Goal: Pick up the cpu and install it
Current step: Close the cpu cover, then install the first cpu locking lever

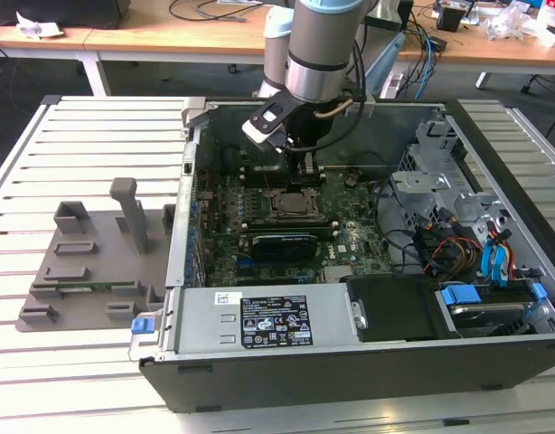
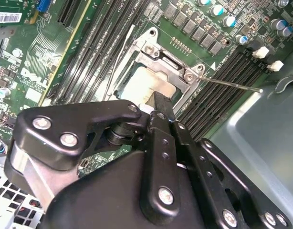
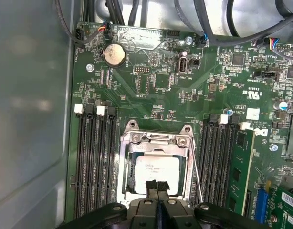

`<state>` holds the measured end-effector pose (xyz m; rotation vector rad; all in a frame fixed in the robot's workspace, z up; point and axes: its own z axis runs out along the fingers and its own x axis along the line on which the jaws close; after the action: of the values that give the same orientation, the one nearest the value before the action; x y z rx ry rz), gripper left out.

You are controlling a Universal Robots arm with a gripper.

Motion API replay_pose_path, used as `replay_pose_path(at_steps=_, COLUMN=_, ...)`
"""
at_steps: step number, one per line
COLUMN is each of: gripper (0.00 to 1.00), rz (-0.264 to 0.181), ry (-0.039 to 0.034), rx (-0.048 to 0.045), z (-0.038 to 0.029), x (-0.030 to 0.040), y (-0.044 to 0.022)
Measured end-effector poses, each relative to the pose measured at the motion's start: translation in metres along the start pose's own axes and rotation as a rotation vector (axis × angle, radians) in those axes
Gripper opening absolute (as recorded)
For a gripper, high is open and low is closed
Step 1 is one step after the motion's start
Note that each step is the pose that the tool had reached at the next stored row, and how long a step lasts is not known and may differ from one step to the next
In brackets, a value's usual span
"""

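Black two-finger gripper low over CPU socket inside open grey computer case.
Fingers clenched together, nothing betw. them, tips at edge of the small pale silver-grey square cpu, which lies flat in hinged metal socket frame on green motherboard.

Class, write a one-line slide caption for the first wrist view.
Gripper shut above the cpu, which sits inside the motherboard socket.

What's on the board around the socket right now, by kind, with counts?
cpu: 1, lying in the socket
socket: 1
round coin battery: 1
gripper: 1, jaws shut, over the cpu's edge
Total: 4
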<state>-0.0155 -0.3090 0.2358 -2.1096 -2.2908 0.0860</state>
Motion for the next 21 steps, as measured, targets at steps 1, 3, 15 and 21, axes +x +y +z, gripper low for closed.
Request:
replay_pose_path(at_steps=1, gripper=0.11, rz=0.0, ry=0.0001, rx=0.0, z=-0.0008, x=0.0, y=0.0)
replay_pose_path(at_steps=3, gripper=0.11, rz=0.0, ry=0.0, rx=0.0, z=-0.0021, x=0.0, y=-0.0001)
replay_pose_path(at_steps=15, gripper=0.11, rz=0.0, ry=0.0002, rx=-0.0001, z=-0.0254, x=-0.0004, y=-0.0014)
replay_pose_path(at_steps=21, gripper=0.11, rz=0.0, ry=0.0001, rx=-0.0001, z=-0.0256, x=-0.0005, y=-0.0015)
